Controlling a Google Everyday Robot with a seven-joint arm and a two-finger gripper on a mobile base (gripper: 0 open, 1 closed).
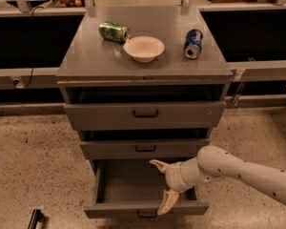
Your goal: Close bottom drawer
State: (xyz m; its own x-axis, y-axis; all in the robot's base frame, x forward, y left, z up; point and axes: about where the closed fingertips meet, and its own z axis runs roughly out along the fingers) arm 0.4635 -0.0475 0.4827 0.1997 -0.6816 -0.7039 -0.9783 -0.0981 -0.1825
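The bottom drawer of the grey cabinet is pulled out wide, and its inside looks empty. Its small black bar handle shows at the lower edge of the front. My gripper comes in from the right on a pale arm and hangs over the drawer's right half. Its fingers are spread apart, one fingertip near the middle drawer, the other reaching down to the bottom drawer's front edge. It holds nothing.
The top drawer and the middle drawer stand slightly pulled out. On the cabinet top lie a green can, a white bowl and a blue can. A dark object lies on the speckled floor at lower left.
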